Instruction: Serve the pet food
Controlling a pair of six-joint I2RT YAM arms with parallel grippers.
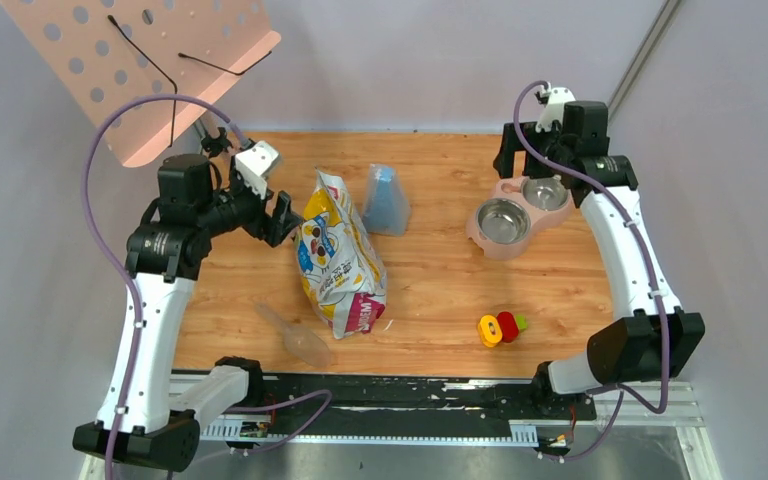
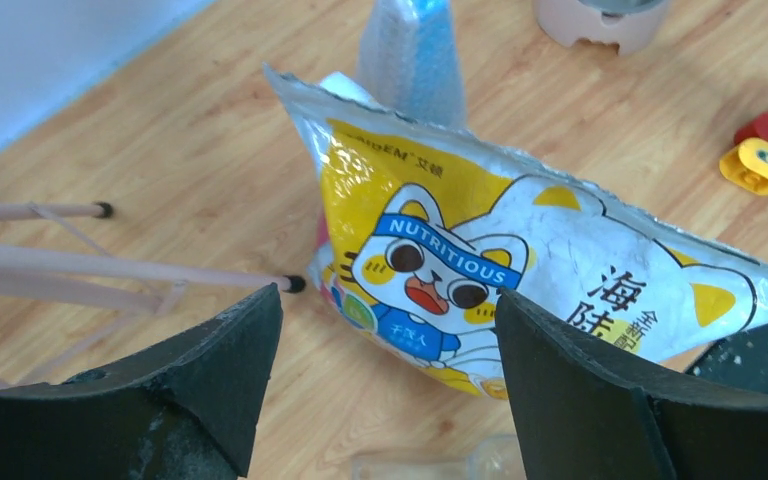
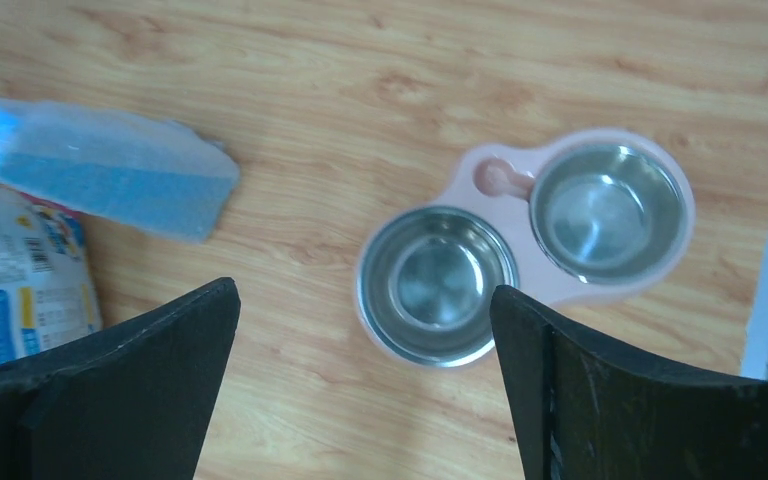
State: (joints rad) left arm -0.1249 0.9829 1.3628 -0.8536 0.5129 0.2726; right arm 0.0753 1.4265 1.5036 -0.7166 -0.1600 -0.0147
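The pet food is in the printed bag. The glossy yellow, white and blue printed bag lies left of the middle of the table. My left gripper hovers just left of it, open, nothing between its fingers. In the left wrist view the bag fills the space ahead of the left gripper. The pink stand with two empty steel bowls sits at the back right. My right gripper hangs behind it, open. In the right wrist view the right gripper is above the stand.
A blue pouch stands behind the bag. A clear plastic scoop lies near the front left, by the bag's lower end. Yellow, red and green toy pieces lie front right. A pink perforated music stand overhangs the back left.
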